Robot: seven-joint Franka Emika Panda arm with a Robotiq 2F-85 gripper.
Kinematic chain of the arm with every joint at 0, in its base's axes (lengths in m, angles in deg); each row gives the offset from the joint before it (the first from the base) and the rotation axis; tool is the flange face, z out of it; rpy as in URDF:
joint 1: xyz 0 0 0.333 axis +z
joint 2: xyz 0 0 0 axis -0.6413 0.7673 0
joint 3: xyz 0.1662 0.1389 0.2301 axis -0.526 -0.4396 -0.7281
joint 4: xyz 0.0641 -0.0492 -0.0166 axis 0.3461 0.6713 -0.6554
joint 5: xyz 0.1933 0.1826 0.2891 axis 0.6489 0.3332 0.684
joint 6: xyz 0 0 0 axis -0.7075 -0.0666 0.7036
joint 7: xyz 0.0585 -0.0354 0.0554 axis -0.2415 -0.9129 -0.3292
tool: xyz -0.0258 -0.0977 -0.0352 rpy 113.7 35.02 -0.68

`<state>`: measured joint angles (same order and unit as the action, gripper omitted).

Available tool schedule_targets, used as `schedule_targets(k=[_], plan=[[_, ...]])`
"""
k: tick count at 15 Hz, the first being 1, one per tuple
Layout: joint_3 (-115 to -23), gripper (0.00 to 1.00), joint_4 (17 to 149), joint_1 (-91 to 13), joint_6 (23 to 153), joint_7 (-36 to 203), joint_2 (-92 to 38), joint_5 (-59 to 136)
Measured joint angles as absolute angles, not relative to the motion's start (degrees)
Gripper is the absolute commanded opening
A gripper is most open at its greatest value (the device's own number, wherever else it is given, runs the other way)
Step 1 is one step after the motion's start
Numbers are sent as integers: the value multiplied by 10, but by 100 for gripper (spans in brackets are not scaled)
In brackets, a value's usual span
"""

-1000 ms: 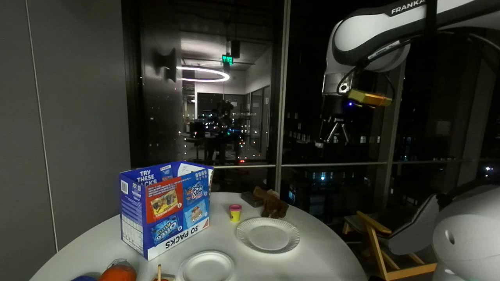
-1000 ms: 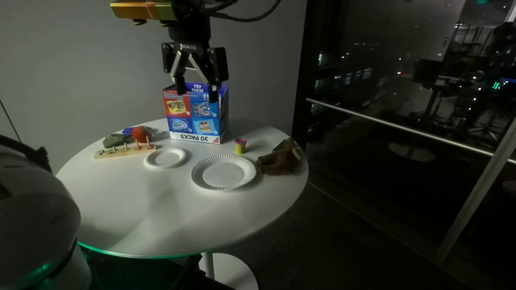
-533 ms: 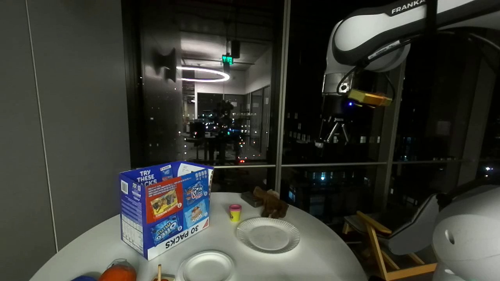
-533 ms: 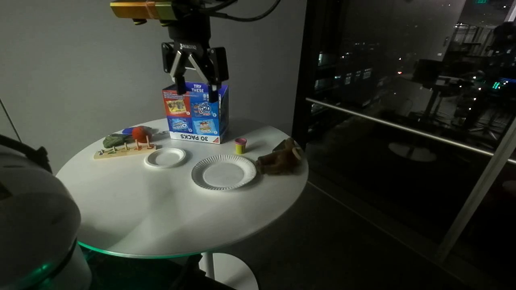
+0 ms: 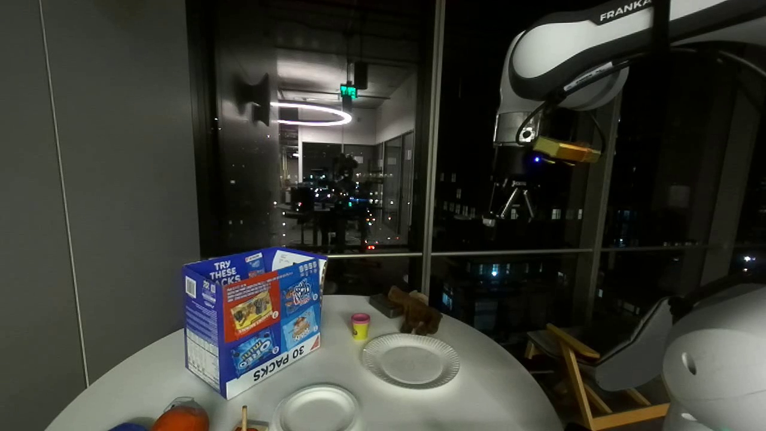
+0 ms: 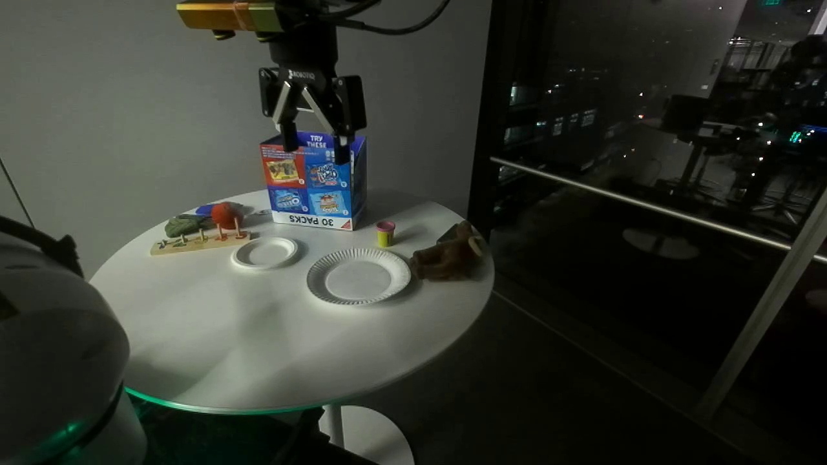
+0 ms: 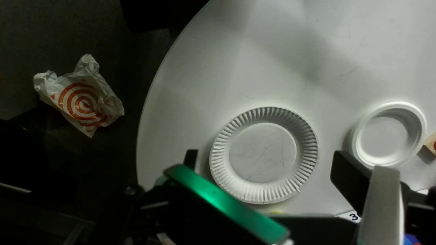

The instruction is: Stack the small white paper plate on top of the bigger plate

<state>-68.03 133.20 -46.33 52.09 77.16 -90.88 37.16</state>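
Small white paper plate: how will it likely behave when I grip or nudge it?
Lying flat on the smooth-looking table, the small white paper plate will probably slide rather than roll. Its raised rim suggests some stiffness; being paper, it is likely light.

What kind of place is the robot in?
Maybe an office or lab at night. I see tall dark windows dotted with lights, a ring-shaped lamp and a green sign that looks like an exit sign.
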Motion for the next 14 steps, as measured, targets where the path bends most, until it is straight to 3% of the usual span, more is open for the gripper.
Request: schedule_targets(k=[6, 14], plan=[[-681, 100, 1340, -458, 543, 772, -902, 380], [-716, 100, 1353, -366, 646, 769, -794, 457]])
